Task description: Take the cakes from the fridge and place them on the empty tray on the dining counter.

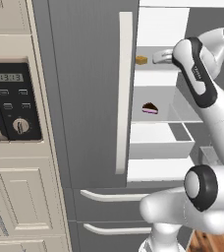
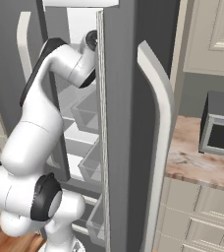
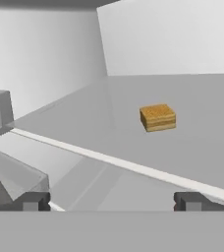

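Your gripper (image 3: 112, 201) is inside the fridge (image 1: 92, 98), fingers spread wide and holding nothing. The square cake (image 3: 157, 117) sits ahead on the upper shelf, well apart. It looks light, soft and crumbly, so pinch its flat sides gently.

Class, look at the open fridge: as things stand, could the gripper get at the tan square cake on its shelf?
Probably yes. The gripper is open and faces the tan cake across a bare glass shelf, with nothing standing between them.
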